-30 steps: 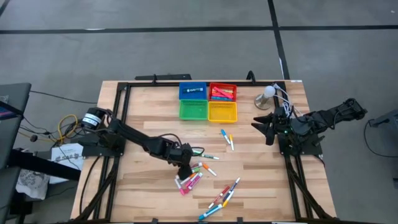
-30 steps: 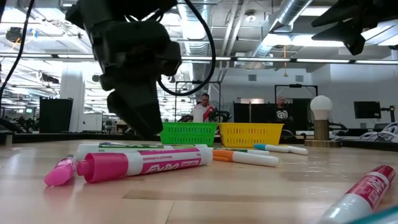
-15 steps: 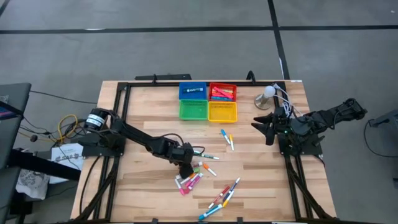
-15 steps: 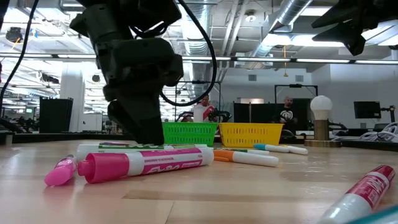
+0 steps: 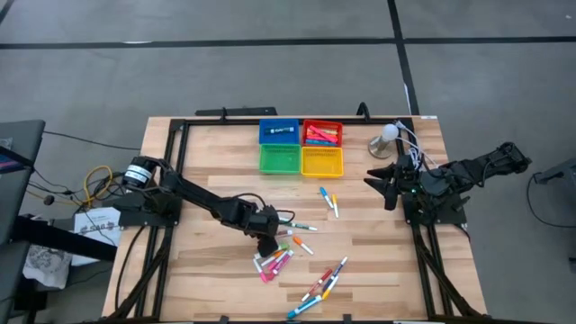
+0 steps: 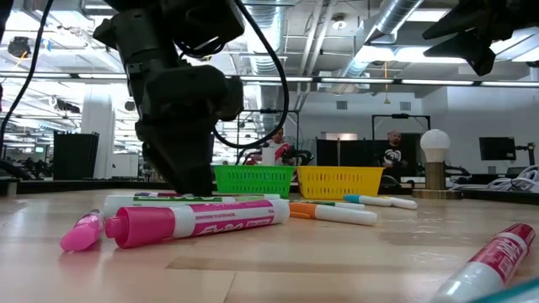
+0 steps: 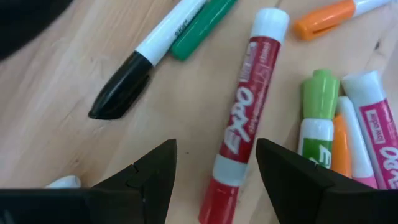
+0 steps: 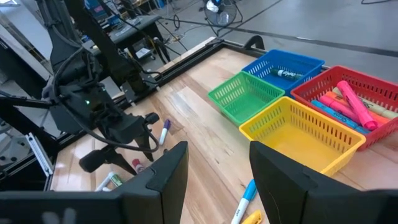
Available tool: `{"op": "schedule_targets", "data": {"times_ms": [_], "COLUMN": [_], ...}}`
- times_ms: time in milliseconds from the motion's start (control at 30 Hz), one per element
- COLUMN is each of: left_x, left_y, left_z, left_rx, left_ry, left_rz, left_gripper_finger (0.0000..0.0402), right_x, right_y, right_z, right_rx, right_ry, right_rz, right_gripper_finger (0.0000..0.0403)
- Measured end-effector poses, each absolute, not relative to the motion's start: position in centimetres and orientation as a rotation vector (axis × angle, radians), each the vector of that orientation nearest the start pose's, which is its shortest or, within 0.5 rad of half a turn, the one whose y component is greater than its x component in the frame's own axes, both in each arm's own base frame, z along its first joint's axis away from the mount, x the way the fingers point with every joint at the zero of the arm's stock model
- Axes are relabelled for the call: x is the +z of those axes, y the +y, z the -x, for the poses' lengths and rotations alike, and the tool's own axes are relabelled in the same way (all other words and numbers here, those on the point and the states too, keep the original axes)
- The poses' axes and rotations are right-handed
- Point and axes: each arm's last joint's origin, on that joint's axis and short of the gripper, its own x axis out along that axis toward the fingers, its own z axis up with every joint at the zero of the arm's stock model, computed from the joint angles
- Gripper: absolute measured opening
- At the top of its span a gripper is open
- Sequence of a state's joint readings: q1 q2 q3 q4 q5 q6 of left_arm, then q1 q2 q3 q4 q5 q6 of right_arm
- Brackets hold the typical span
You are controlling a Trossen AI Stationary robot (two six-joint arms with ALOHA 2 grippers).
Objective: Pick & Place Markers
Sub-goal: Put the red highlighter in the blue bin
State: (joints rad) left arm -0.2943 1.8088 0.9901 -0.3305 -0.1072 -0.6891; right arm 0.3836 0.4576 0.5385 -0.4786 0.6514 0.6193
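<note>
A: Where the heap of markers (image 5: 281,252) lies in the lower middle of the high view, any sign of the left claw (image 5: 267,241)?
B: Right over it, low on the counter (image 5: 378,243). Fingers (image 7: 149,174) apart, nothing between them but a red marker (image 7: 239,143) lying flat on the wood.

A: Touched by either finger?
B: Cannot tell. Lower centre of the left wrist view, red cap end down between the two dark tips, white end up toward the top centre. Black-capped marker (image 7: 146,62) off to the upper left, with a green one (image 7: 202,28) just beside it. Light-green (image 7: 318,115), orange (image 7: 342,155) and pink (image 7: 376,134) barrels packed side by side at the right edge.

A: And from counter height?
B: Dark bulk of the left arm at left centre, coming down just behind a fat pink marker (image 6: 198,221) lying flat in the foreground.

A: Right claw (image 5: 380,183)?
B: Right side of the high view, well apart from the heap, raised clear of the wood. Fingers (image 8: 165,174) spread, holding nothing.

A: Other markers?
B: A blue and a yellow one (image 5: 329,202) near centre, a few more (image 5: 322,284) at lower centre. Some already in the blue tray (image 5: 278,132) and red tray (image 5: 322,133) at top centre; green tray (image 5: 280,160) and yellow tray (image 5: 322,162) just below those.
</note>
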Motion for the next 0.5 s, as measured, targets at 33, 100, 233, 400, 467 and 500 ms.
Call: {"op": "schedule_targets", "data": {"times_ms": [33,100,233,400,467,500], "left_x": [13.4,13.4,13.2,12.4,11.7,11.5], "left_y": [-9.3,-9.3,-9.3,-9.3,-9.3,-9.3], "left_z": [-32.0,-31.9,-32.0,-32.4,-32.4,-32.5], "left_rx": [0.227,0.227,0.235,0.255,0.268,0.274], "left_ry": [1.123,1.123,1.124,1.13,1.153,1.154], "left_rz": [0.383,0.38,0.374,0.359,0.349,0.344], "left_gripper_finger": [0.022,0.022,0.022,0.0218,0.0213,0.0209], "right_x": [26.5,26.5,26.5,26.5,26.5,26.5], "right_y": [2.3,2.3,2.4,2.3,2.3,2.4], "right_z": [-10.5,-10.5,-10.5,-10.5,-10.5,-10.5], "right_rx": [-0.359,-0.359,-0.359,-0.359,-0.359,-0.359], "right_ry": [0.251,0.251,0.251,0.251,0.251,0.251], "right_rz": [-0.412,-0.412,-0.412,-0.412,-0.412,-0.413], "right_gripper_finger": [0.0162,0.0162,0.0162,0.0162,0.0162,0.0162]}}
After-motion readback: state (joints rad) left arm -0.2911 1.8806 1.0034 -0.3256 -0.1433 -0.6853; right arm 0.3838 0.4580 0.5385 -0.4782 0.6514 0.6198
